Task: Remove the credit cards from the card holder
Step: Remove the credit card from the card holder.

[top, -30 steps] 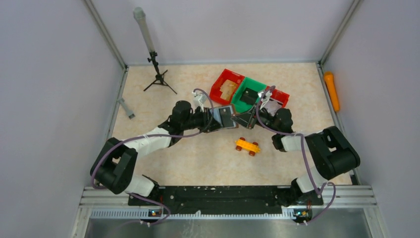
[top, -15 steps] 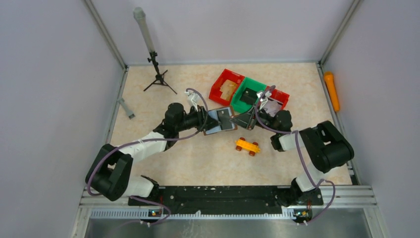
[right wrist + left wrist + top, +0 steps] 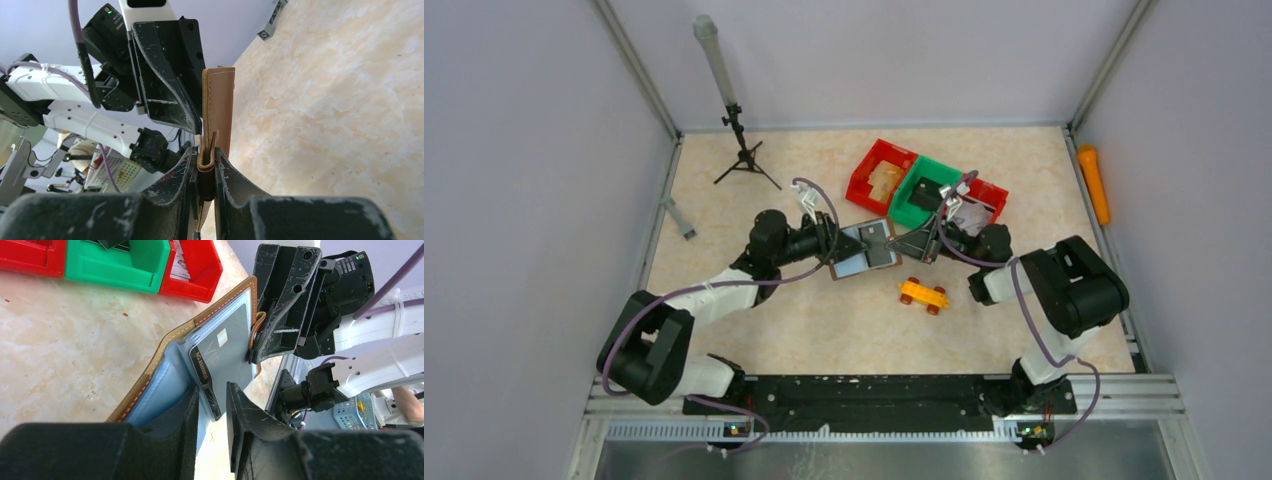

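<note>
- Looking along my right gripper (image 3: 206,156), I see its fingers pressed together on the folded edge of the card holder (image 3: 219,107), which stands on edge just ahead of them.
- The holder hangs open between both grippers, its blue pockets facing my left gripper (image 3: 212,392).
- One black credit card (image 3: 220,357) sticks partway out of a pocket, its end between the narrowly spread left fingers (image 3: 240,420); I cannot tell whether they pinch it.
- Beyond the left gripper sit the red and green bins (image 3: 120,270).
</note>
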